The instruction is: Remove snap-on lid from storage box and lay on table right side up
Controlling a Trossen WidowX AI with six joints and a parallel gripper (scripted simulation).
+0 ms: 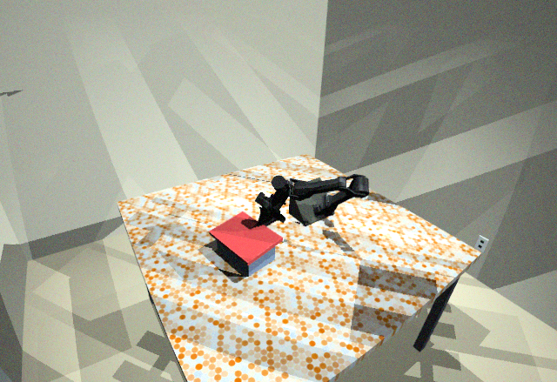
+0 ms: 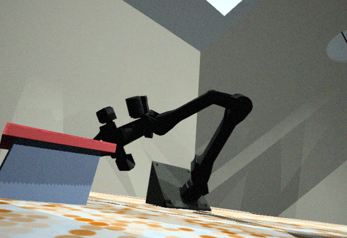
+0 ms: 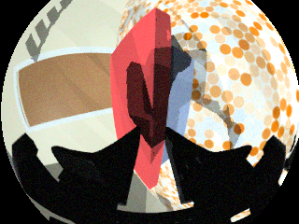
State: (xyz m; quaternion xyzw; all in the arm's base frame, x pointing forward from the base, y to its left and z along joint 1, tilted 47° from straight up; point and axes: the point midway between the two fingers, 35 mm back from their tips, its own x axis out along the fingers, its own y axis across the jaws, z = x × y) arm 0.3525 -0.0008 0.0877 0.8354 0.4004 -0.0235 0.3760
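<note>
A flat red lid (image 1: 244, 236) (image 2: 56, 139) (image 3: 140, 75) sits on top of a blue-grey storage box (image 1: 261, 262) (image 2: 47, 173) (image 3: 181, 96) on the dotted table (image 1: 314, 288). In the exterior view the lid is flat, with no gap between it and the box. My gripper (image 1: 265, 220) (image 2: 111, 149) (image 3: 152, 130) reaches from the arm side and is shut on the lid's near edge, one finger above it and one below.
The arm's dark base (image 1: 310, 209) (image 2: 173, 187) stands on the table just behind the box. The table's edges fall off at the front and right. A wall socket (image 1: 480, 242) shows low on the right wall.
</note>
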